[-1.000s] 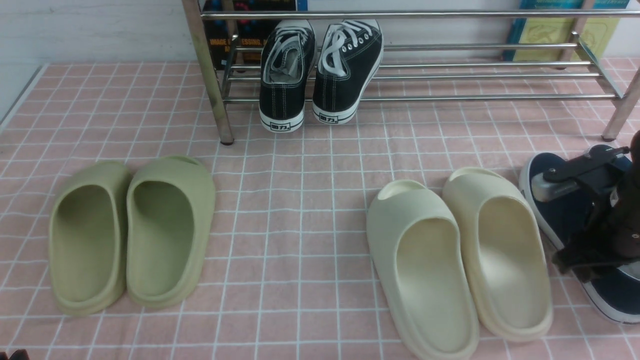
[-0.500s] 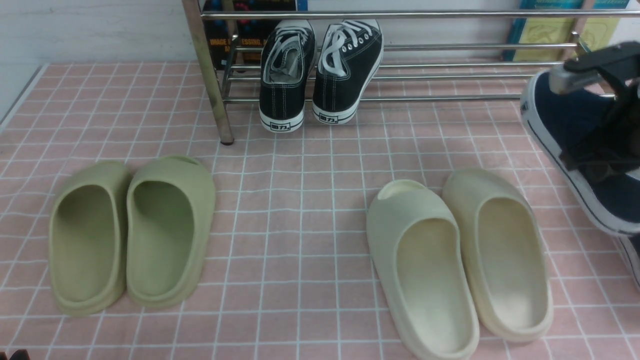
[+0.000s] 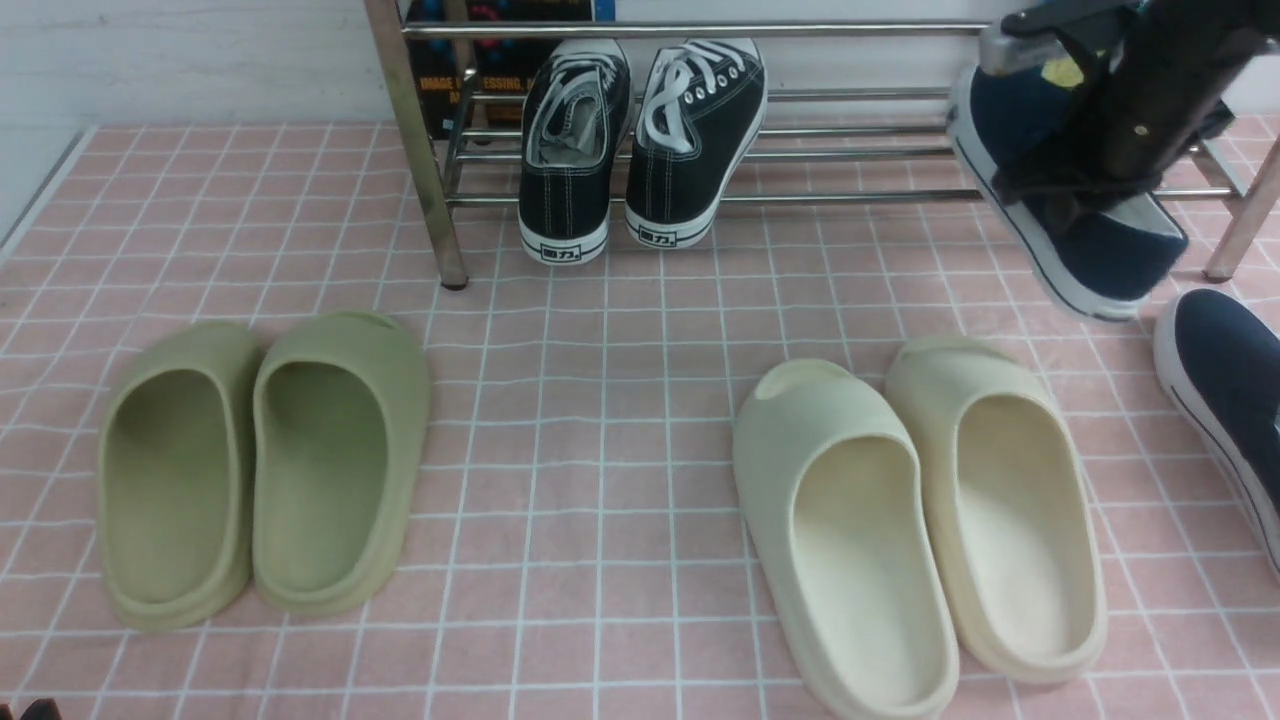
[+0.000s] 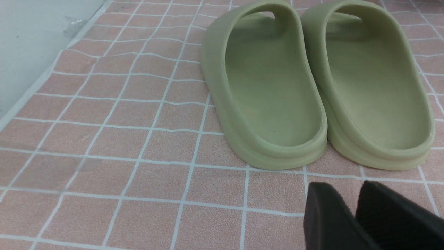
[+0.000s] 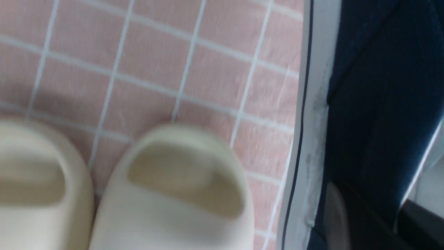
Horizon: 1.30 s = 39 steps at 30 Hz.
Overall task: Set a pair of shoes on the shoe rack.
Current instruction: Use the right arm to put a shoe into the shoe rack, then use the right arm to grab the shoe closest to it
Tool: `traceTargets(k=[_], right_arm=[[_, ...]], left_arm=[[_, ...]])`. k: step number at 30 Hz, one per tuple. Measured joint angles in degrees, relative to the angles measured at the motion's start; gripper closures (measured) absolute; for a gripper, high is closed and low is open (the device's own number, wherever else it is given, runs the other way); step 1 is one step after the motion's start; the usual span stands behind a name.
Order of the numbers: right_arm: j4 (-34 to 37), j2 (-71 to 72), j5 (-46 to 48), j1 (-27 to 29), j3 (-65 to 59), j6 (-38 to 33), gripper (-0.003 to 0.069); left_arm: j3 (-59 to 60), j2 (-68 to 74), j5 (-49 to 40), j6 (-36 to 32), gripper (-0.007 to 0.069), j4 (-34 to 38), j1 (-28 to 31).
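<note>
Front view: the right fingers (image 3: 1035, 188) are clamped on one navy shoe (image 3: 1100, 255), held tilted off the worktop (image 3: 600, 400) with its toe raised before the right end of the shoe rack (image 3: 850, 195); whether it touches the rails is unclear. The second navy shoe (image 3: 1225, 370) lies on the pink checked cloth at the right edge, just beside the cream slides (image 3: 920, 510). Black sneakers (image 3: 640, 150) sit on the rack's left part. In the left wrist view, the left fingers (image 4: 329, 218) stand slightly parted and empty near the green slides (image 4: 312, 86).
</note>
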<state>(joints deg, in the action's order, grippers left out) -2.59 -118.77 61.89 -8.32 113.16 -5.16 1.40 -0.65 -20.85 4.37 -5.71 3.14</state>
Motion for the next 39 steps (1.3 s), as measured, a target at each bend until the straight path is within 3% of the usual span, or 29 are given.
traceTargets(k=[8,17,21,23,24,27,33,39], right_arm=[[5.71,-13.07,-0.46,0.0,18.83,-2.52,0.063],[6.98,-15.87,-2.46,-0.48,22.54,-2.63,0.0601],[6.58,-15.87,-2.29,-0.42,24.4,-2.67,0.0445],[6.58,-15.67,-1.26,-0.42,25.1,-2.67,0.04],[6.58,-15.04,1.18,-0.42,25.69,-2.67,0.0332],[6.33,-12.36,7.5,-0.42,25.98,-2.67,0.024],[2.59,-3.64,9.12,-0.42,16.98,-1.48,0.0192],[0.07,13.08,9.06,0.82,-13.28,1.09,0.0206]], left_arm=[[0.0,0.0,0.0,0.0,0.0445,0.0,0.0],[0.0,0.0,0.0,0.0,0.0445,0.0,0.0],[0.0,0.0,0.0,0.0,0.0443,-0.05,0.0],[0.0,0.0,0.0,0.0,0.0442,-0.05,0.0],[0.0,0.0,0.0,0.0,0.044,-0.05,0.0],[0.0,0.0,0.0,0.0,0.0434,-0.05,0.0],[0.0,0.0,0.0,0.0,0.0426,-0.11,0.0],[0.0,0.0,0.0,0.0,0.0423,-0.2,0.0]])
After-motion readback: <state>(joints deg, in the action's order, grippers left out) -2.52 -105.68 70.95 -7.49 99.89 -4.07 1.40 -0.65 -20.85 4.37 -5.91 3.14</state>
